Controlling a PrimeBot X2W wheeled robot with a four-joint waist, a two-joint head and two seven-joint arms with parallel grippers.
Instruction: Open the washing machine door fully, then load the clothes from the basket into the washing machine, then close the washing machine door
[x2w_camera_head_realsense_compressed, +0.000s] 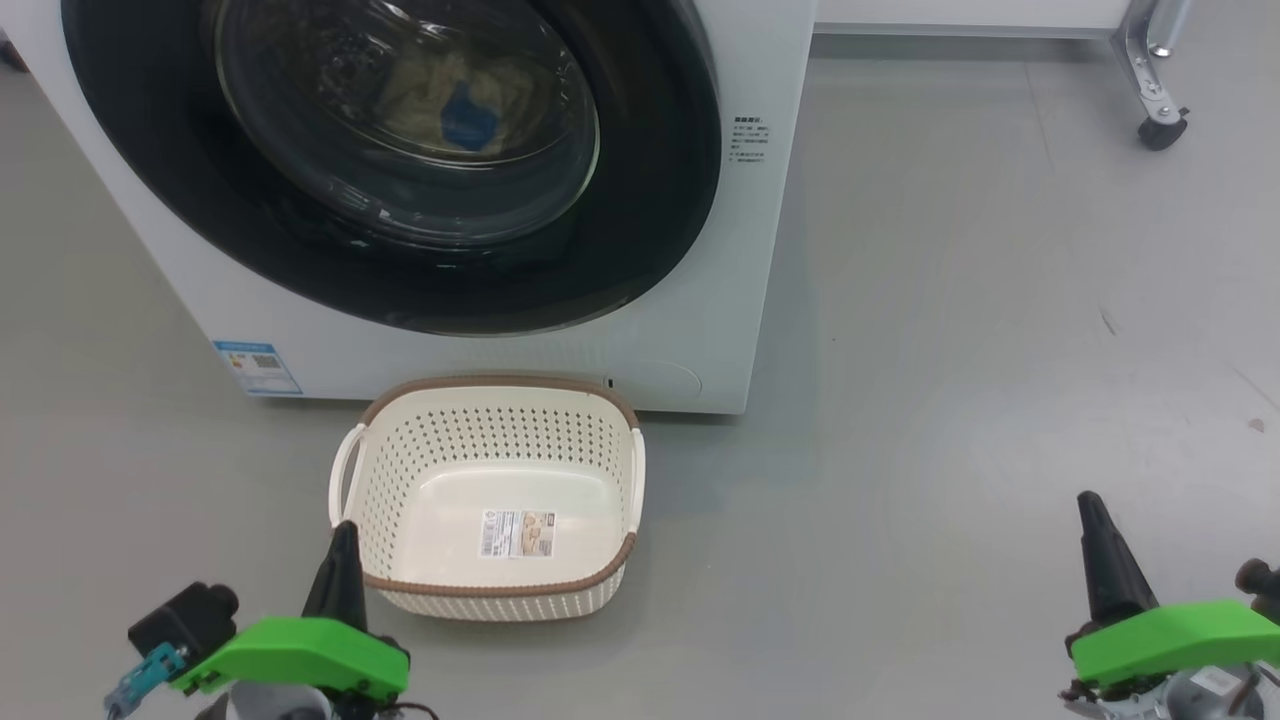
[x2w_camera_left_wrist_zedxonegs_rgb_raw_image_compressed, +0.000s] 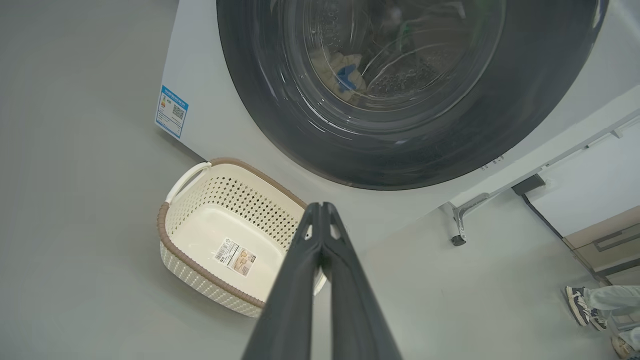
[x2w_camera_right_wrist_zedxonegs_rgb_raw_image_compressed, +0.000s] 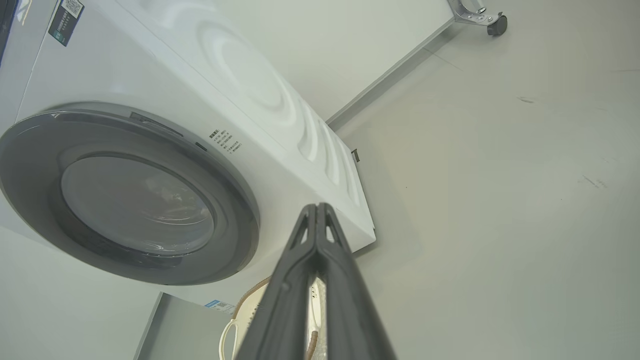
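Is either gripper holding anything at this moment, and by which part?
Nothing is held. The left gripper and right gripper both have their jaws shut on air, not touching the empty basket.

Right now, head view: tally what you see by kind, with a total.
washing machine: 1
basket: 1, empty
tools: 2, left tool and right tool, both shut
blue label sticker: 1
castor: 1
Total: 6
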